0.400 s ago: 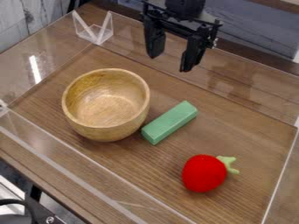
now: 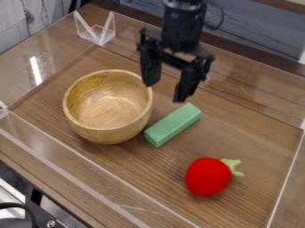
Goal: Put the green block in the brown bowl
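Gripper [image 2: 170,90], its black claw spread open with nothing between the fingers, hovers near the center of the frame, above and behind the green block [image 2: 174,125] you are to move. The arm [image 2: 173,22] reaches down toward you from the top of the picture, slightly blurred at the fingers. Your block lies flat on the wooden tabletop [image 2: 119,174], just right of the brown bowl [image 2: 107,107] and angled from lower left to upper right. The bowl, round and thick-rimmed, sits upright at center left, and you can see bare wood grain on its inside. At lower right, you have a red strawberry-like toy [image 2: 210,176], its green top pointing to the right. A clear, angular object [image 2: 94,30] stands near the upper left, well apart from the bowl. Dark cables [image 2: 27,214] curl into view at your lower left corner.
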`<state>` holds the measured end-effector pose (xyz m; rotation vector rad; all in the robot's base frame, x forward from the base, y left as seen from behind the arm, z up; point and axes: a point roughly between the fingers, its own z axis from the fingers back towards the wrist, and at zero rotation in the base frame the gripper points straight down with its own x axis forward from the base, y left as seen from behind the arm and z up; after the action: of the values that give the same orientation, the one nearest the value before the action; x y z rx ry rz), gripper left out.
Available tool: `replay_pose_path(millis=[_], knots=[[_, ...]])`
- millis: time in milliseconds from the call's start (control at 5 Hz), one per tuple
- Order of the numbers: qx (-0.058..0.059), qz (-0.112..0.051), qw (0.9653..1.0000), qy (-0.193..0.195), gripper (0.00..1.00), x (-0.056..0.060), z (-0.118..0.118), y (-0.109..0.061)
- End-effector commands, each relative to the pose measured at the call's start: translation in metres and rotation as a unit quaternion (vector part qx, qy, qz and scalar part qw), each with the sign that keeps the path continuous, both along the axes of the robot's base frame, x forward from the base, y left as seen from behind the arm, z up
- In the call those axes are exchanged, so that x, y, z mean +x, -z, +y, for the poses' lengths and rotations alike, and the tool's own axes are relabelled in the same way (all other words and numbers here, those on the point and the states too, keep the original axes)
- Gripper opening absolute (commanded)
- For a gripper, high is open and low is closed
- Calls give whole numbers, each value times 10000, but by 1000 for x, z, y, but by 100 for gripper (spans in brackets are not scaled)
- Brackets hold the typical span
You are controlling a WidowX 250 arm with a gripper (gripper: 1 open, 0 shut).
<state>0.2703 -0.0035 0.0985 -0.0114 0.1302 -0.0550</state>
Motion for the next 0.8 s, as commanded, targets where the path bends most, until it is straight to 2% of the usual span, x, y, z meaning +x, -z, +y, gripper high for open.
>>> replay_pose_path(millis=[0, 200, 600], knots=[[-10, -379, 9993, -47, 100, 6, 1, 1], [-19, -456, 9988, -150, 100, 9, 2, 10], [-90, -515, 9979, 382, 100, 18, -3, 10]])
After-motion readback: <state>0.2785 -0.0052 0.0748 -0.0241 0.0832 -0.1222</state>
